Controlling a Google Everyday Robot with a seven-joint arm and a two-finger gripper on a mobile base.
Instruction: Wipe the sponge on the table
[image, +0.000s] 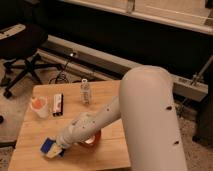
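Sitting near the front-left corner of the table as viewed, the sponge shows plain cream-white, flat or nearly so on the wood. The gripper is right on it, reaching in from the red bowl's side. Whether it's clamped on the sponge or just pressing, can't tell. The red bowl sits close by, partly hidden behind the arm.

Wiping well, imo: sponge face flat on the planks, light even downforce, strokes over the open wood and away from the bowl so the forearm doesn't shove it. Mind the table edge nearby; a stroke too far out drops the sponge off. The cup, b/w box and small bottle stand farther back, well apart from the sponge, so no clash there.

Writing: none legible. The box has white patches on black; the bottle's label, if any, can't be read.
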